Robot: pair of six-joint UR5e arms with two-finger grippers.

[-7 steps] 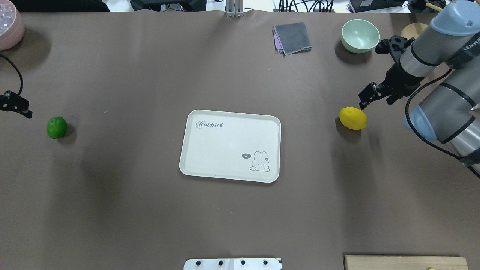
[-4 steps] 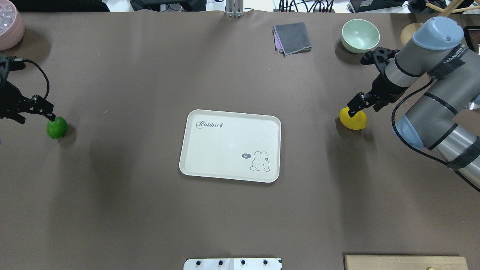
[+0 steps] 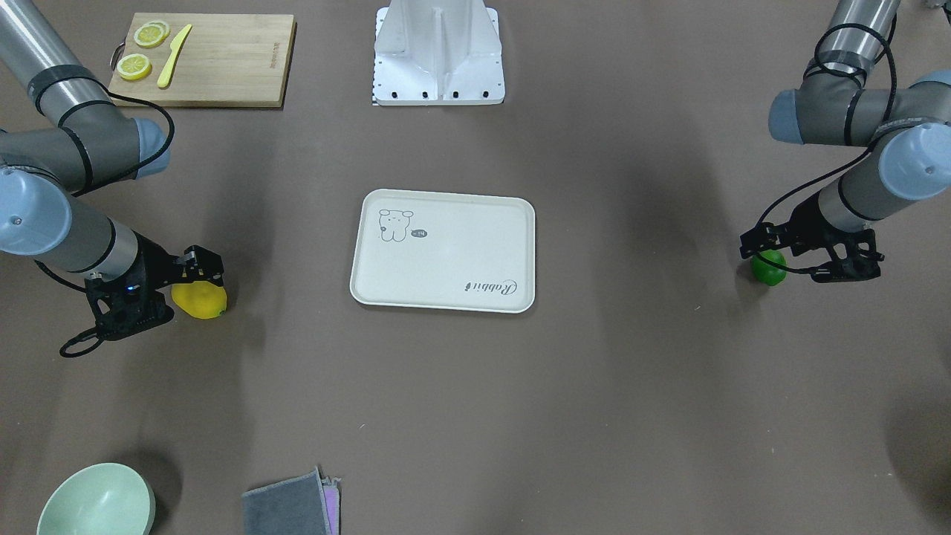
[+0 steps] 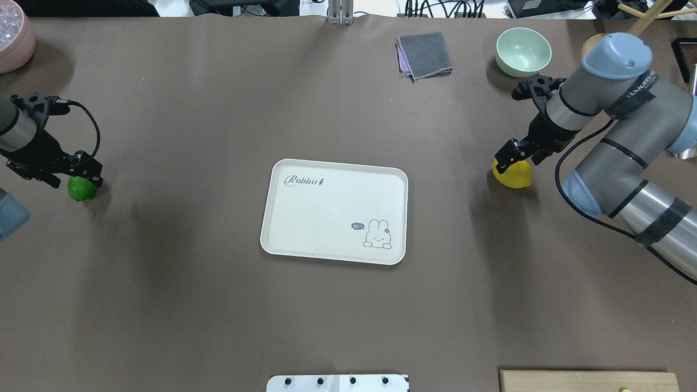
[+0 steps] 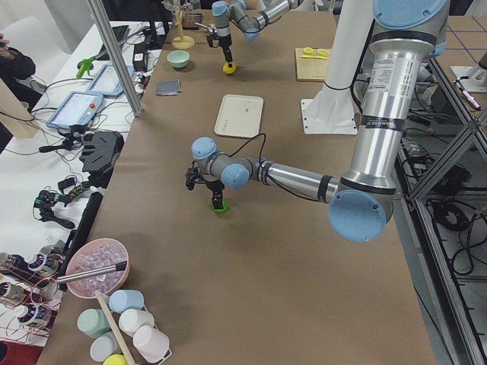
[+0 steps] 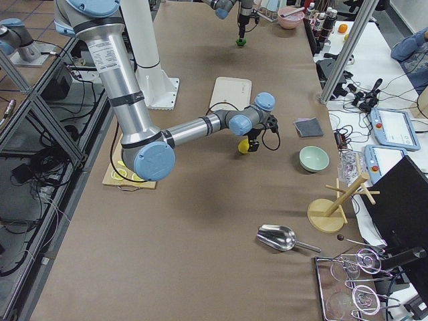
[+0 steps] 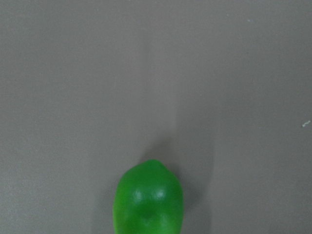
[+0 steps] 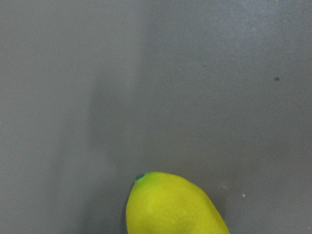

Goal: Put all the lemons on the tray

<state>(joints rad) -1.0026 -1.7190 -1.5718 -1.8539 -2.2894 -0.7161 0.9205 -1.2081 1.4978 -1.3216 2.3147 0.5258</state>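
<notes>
The cream-white tray (image 4: 283, 239) lies mid-table with nothing on it; it also shows in the front view (image 3: 446, 290). The green lemon (image 4: 81, 190) lies on the table at the far left. My left gripper (image 4: 80, 173) hangs right over it, jaws open, and the lemon fills the bottom of the left wrist view (image 7: 148, 201). The yellow lemon (image 4: 516, 177) lies at the right. My right gripper (image 4: 514, 158) is open and down over its far side. The right wrist view shows the lemon (image 8: 170, 207) at the bottom edge. Neither wrist view shows fingers.
A pale green bowl (image 4: 523, 51) and a folded grey cloth (image 4: 425, 55) sit at the far right. A pink bowl (image 4: 13, 41) is at the far left corner. A wooden cutting board (image 3: 223, 59) with citrus slices and a yellow knife is near the robot's base.
Both arms have moved in over their lemons: the left gripper came in from the left edge above the green one, and the right gripper dropped onto the yellow one. The lemons have not moved.
</notes>
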